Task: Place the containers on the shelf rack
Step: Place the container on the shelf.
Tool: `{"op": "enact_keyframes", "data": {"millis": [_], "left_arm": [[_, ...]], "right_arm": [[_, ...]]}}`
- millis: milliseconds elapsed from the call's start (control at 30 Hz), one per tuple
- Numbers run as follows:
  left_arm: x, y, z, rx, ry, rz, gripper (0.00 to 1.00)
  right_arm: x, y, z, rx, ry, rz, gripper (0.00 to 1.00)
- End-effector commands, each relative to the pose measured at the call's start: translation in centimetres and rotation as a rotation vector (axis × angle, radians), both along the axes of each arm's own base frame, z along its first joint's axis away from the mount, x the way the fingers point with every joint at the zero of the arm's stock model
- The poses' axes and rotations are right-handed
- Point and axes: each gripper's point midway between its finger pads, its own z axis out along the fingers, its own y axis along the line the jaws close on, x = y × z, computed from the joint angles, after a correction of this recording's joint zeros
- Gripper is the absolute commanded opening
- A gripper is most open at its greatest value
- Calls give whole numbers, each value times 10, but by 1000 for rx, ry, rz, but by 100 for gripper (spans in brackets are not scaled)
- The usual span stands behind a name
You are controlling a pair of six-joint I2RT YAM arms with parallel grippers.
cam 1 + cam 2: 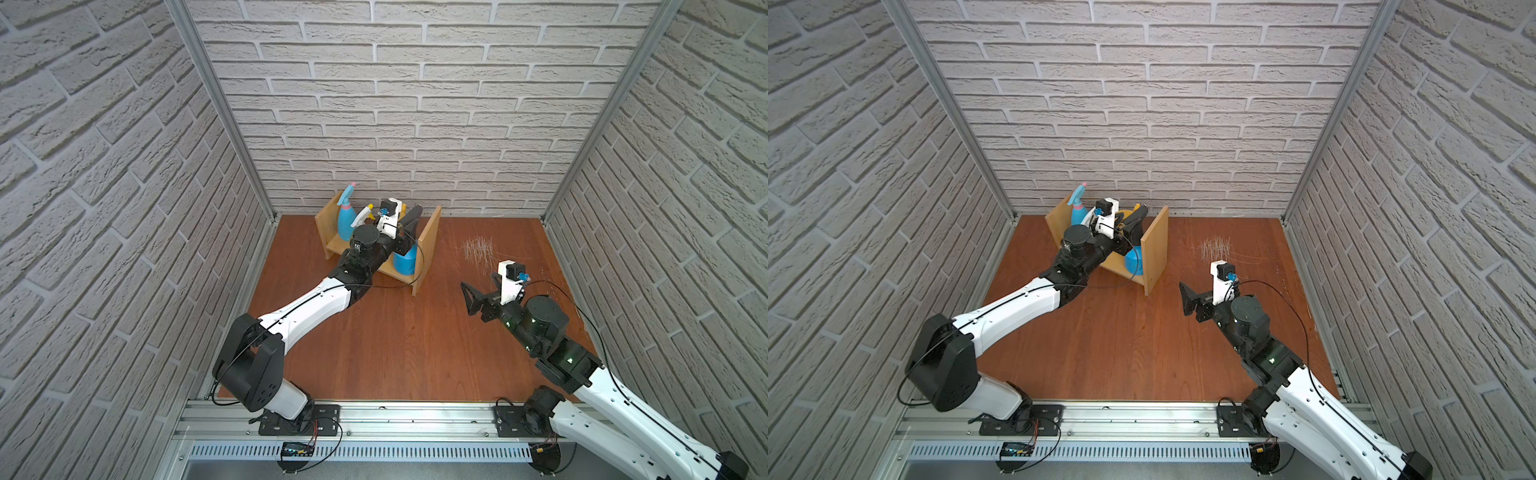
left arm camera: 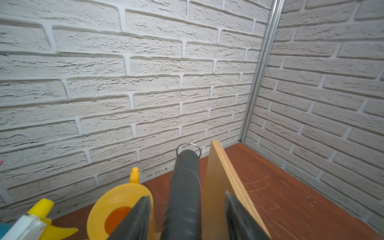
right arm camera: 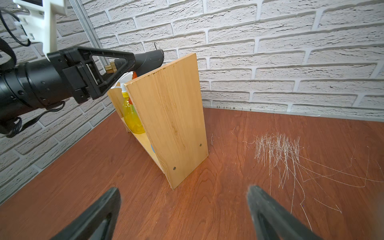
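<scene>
The shelf rack [image 1: 430, 245] stands at the back of the table with the containers on its board. A light-blue spray bottle [image 1: 345, 220] is at its left end. Beside it are a yellow spray bottle [image 2: 35, 220] with a white trigger and a yellow watering can [image 2: 116, 203]. The blue pump sprayer [image 1: 405, 262] stands at the right end. My left gripper [image 2: 188, 197] is open, its fingers straddling the sprayer's grey handle [image 2: 185, 187] with a gap on each side. My right gripper [image 3: 183, 190] hangs open over bare table, right of the rack, holding nothing.
The rack's right end panel [image 2: 218, 187] is close beside one left finger. Brick walls enclose the table on three sides, with the back wall just behind the rack. A patch of pale scratches [image 1: 478, 249] marks the wood at the right.
</scene>
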Motion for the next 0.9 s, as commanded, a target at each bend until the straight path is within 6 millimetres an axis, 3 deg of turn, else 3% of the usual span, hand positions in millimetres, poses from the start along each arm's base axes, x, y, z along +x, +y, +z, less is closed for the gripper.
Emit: {"op": "enact_keyframes", "data": {"millis": [0,100,233,400,500,633,867], "left_arm": [[-14,11,37,-38,-73,1,75],[-26,22,50,-23,-75,17,96],[-51,34,66,-5,-77,-3,98],[-102,44,75,-34,-22,-116,98],[-125,59,66,-108,61,-113,98],[-140,84,37,-245,208,-26,98],[-146,113,-6,-293,270,108,98]], "right_arm": [[0,-4,14,14,-36,-14,100],[-1,-4,15,15,-36,-12,99],[-1,-4,16,21,-39,-8,99],[0,2,22,32,-40,14,99],[3,5,25,39,-35,17,99],[9,7,31,65,-30,1,99],[24,8,41,138,11,-61,99]]}}
